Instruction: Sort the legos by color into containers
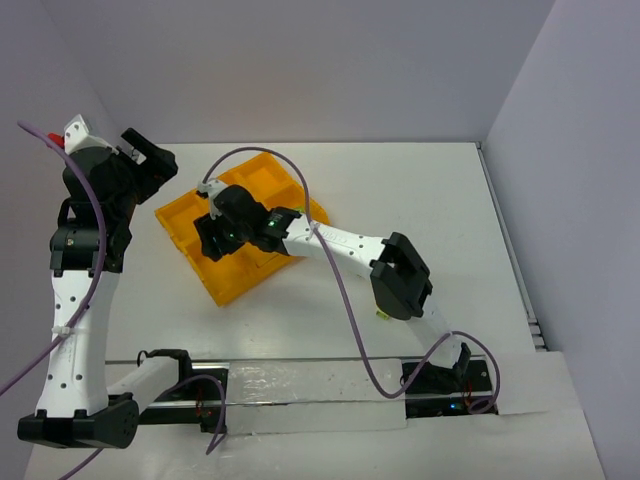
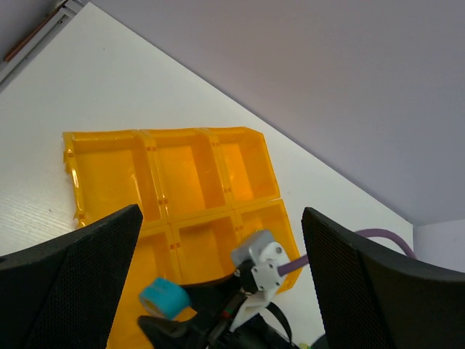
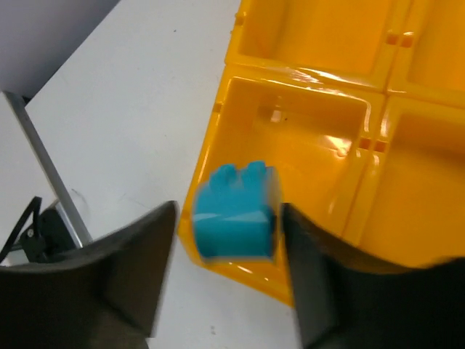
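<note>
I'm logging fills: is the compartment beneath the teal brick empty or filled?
Empty: the right wrist view shows only bare orange floor in that compartment; the teal brick is over its near wall.

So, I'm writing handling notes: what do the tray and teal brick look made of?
The tray looks like glossy moulded plastic: bright glints on its orange-yellow walls. The teal brick seems plastic too, studded and evenly coloured, though blurred.

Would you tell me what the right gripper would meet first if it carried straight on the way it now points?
Probably the tray's corner compartment: the teal brick between the right gripper's fingers sits over its outer wall, so wall or floor comes first. Depth is unclear.
</note>
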Tool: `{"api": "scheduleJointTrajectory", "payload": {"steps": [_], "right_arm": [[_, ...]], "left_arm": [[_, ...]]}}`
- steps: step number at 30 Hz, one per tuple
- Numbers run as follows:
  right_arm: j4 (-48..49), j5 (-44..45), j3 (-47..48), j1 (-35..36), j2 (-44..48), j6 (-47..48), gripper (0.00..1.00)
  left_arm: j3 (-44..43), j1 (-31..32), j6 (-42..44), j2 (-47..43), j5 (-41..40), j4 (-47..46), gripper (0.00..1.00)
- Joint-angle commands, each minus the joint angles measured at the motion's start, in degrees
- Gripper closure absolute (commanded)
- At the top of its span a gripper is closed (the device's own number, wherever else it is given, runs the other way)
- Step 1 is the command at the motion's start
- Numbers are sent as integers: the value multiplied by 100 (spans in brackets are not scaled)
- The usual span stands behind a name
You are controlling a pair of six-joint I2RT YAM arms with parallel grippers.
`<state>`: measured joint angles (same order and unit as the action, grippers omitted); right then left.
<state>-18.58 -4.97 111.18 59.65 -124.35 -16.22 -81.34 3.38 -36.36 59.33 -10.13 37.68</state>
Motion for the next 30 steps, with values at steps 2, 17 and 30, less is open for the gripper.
{"api": "scheduleJointTrajectory", "payload": {"steps": [2,17,30], "right_arm": [[40,54,407,131,79,168,18],[-188,1925,-4388,-1721,4996,-919,6],[-856,1814,-5959,-2598,5232,-1188,28]], "left_arm": [[-97,-21,-126,26,74,51,1],[425,194,57,359,772,-417,1],[157,787,271,587,715,-442,1]]}}
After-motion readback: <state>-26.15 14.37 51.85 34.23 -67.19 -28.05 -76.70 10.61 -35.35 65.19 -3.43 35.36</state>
